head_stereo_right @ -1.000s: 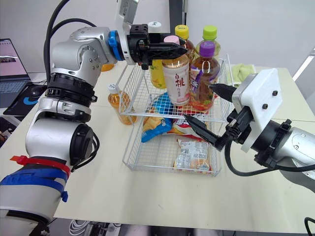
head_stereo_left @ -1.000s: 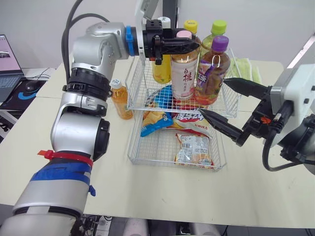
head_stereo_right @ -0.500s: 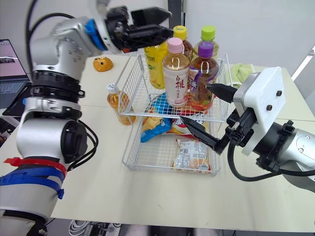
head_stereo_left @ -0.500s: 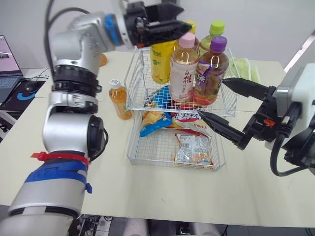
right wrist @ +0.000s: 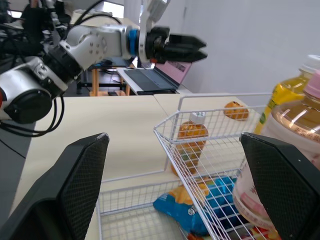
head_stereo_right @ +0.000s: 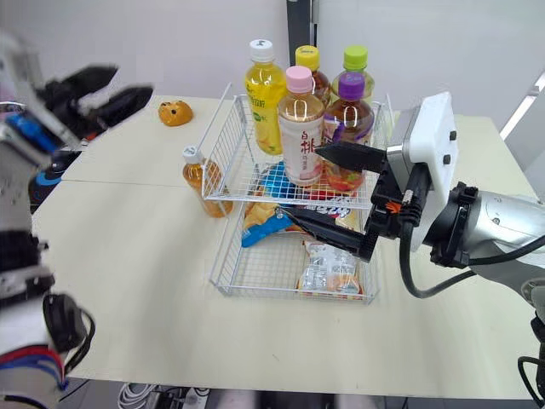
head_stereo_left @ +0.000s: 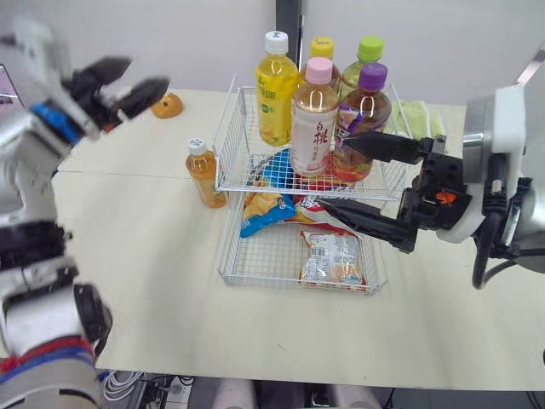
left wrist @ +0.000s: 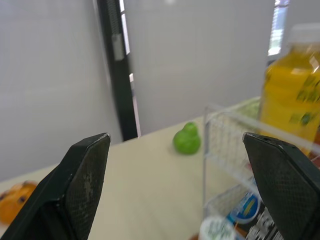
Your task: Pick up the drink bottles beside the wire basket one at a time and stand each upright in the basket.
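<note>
A small orange-drink bottle [head_stereo_left: 206, 173] with a white cap stands on the table, just left of the wire basket [head_stereo_left: 228, 141]. Several bottles stand upright in the basket's upper tier: a yellow one [head_stereo_left: 274, 94], a pink-capped one [head_stereo_left: 313, 119], a purple-capped one [head_stereo_left: 364, 115] and two more behind. My left gripper [head_stereo_left: 145, 72] hangs open and empty high at the far left, well away from the basket. On the right, my right gripper [head_stereo_left: 334, 173] is open, its fingers spread in front of the basket near the pink-capped and purple-capped bottles, touching nothing.
The lower wire tray [head_stereo_left: 255, 277] holds snack packets [head_stereo_left: 334, 258]. An orange bun-shaped toy [head_stereo_left: 166, 106] lies at the back left, and a green cloth [head_stereo_left: 417, 115] lies behind the basket on the right. A laptop [right wrist: 150, 80] stands off the table's left side.
My left gripper let go of the pink-capped bottle, which now stands in the basket, and swung far to the left. My right gripper moved a little closer to the basket.
</note>
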`<state>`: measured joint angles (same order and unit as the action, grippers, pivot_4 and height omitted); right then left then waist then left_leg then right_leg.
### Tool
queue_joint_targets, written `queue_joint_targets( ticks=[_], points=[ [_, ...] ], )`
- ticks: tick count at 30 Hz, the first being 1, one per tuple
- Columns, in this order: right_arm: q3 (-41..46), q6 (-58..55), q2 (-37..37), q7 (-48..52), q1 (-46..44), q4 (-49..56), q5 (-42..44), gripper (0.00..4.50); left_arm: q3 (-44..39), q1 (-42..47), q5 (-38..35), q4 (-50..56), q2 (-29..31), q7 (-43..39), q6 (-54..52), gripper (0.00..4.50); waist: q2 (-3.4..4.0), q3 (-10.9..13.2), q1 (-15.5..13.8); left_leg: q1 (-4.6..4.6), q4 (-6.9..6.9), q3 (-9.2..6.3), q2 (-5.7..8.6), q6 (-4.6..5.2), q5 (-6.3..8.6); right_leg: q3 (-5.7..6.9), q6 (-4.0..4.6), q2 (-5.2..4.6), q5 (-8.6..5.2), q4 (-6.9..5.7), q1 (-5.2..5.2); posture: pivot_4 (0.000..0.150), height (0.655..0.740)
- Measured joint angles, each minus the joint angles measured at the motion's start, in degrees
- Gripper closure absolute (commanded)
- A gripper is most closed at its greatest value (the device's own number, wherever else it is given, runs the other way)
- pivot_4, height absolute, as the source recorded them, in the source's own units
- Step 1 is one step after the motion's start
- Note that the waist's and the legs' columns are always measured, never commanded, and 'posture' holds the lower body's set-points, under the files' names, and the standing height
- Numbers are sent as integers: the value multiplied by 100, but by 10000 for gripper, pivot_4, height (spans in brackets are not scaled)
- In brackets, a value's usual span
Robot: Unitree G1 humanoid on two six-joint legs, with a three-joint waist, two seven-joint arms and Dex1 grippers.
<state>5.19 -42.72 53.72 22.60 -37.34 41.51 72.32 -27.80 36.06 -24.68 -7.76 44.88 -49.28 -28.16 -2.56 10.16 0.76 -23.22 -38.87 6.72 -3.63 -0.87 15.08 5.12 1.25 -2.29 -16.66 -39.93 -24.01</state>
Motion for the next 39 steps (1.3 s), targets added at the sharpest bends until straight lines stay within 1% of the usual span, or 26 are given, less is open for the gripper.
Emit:
queue_joint_targets(
  ticks=[1, 2, 5, 7, 8, 10, 14, 19, 23, 26, 28, 30, 32, 37, 39],
  points=[
    [-39, 21, -55, 123, -38, -71, -85, 0, -209, -478, -48, 263, -95, 100, -38, 993, 0, 0, -9, -2, -1, -2, 0, 0, 0, 4, 0, -2, 0, -2, 1, 1500, 7400],
    [-129, 29, -166, 273, -127, -201, -169, 0, -547, -1090, -168, 694, -323, 302, -131, 993, -3, -2, -7, -1, -1, -3, -1, 0, 0, 3, 0, -2, 0, 2, 1, 1500, 7400],
    [-364, 52, -406, 707, -391, -542, -483, 0, -1257, -2711, -605, 2062, -1163, 842, -407, 993, -11, -7, -27, 9, -2, -7, 1, 3, 2, 7, 0, -7, 0, 3, 19, 1500, 7400],
    [-472, 87, -519, 966, -500, -745, -761, 0, -1493, -3654, -840, 2793, -1736, 1119, -461, 993, -16, -9, -41, 34, 2, -16, 1, 8, 6, 18, 0, -6, 0, 13, 52, 1500, 7400],
    [-519, 94, -580, 1079, -535, -843, -883, 0, -1578, -4025, -926, 3070, -1919, 1244, -469, 993, -20, -12, -63, 38, 2, -20, 1, 9, 7, 23, 0, -6, 0, 13, 58, 1500, 7400],
    [-603, 98, -698, 1239, -610, -981, -1067, 0, -1680, -4386, -1023, 3362, -2039, 1414, -460, 993, -20, -12, -101, 40, 1, -31, 3, 31, 18, 31, 0, -6, 0, 9, 65, 1500, 7400],
    [-647, 109, -856, 1536, -676, -1173, -1329, 0, -1673, -4658, -1252, 3881, -2225, 1751, -377, 993, -20, -16, -119, 52, 0, -32, 4, 34, 19, 29, 0, -6, 0, 6, 77, 1500, 7400],
    [-644, 105, -982, 1706, -719, -1300, -1596, 0, -1273, -4288, -1344, 3863, -2074, 2005, -373, 993, -15, -19, -102, 52, 0, -32, 1, 34, 19, 29, 1, 0, 0, 3, 77, 1500, 7400],
    [-581, 23, -985, 1602, -711, -1233, -1709, 0, -756, -3640, -1258, 3532, -1803, 2113, -325, 993, -15, -19, -89, 50, 1, -29, 3, 34, 19, 27, 1, 0, 1, 6, 76, 1500, 7400],
    [-403, -101, -926, 1429, -643, -1079, -1708, 0, -243, -3138, -1064, 3117, -1722, 2117, -256, 993, -15, -19, -81, 49, 2, -30, 2, 34, 19, 29, 1, 0, 1, 8, 75, 1500, 7400],
    [-253, -237, -868, 1239, -560, -900, -1697, 0, 146, -2572, -908, 2702, -1676, 2119, -232, 993, -15, -19, -90, 47, 3, -31, 2, 34, 19, 32, 1, 0, 1, 8, 75, 1500, 7400],
    [-130, -317, -824, 1119, -469, -762, -1662, 0, 396, -2236, -768, 2422, -1620, 2112, -145, 993, -15, -19, -87, 47, 3, -29, 4, 34, 19, 29, 0, 0, 0, 9, 75, 1500, 7400],
    [44, -451, -755, 944, -342, -621, -1578, 0, 693, -1682, -529, 1902, -1599, 2114, 1, 993, -15, -19, -88, 45, 3, -30, 3, 34, 19, 30, 0, 0, 0, 9, 74, 1500, 7400],
    [336, -668, -644, 569, -161, -282, -1288, 0, 1252, -724, -14, 822, -1610, 2129, 356, 993, -14, -18, -68, 45, 4, -26, 3, 33, 18, 28, 0, 2, 0, 10, 70, 1500, 7400],
    [424, -723, -599, 449, -137, -148, -1190, 0, 1390, -509, 137, 495, -1616, 2134, 482, 993, -13, -18, -57, 46, 7, -24, 3, 32, 18, 25, 0, 2, 0, 12, 69, 1500, 7400]
  ],
)
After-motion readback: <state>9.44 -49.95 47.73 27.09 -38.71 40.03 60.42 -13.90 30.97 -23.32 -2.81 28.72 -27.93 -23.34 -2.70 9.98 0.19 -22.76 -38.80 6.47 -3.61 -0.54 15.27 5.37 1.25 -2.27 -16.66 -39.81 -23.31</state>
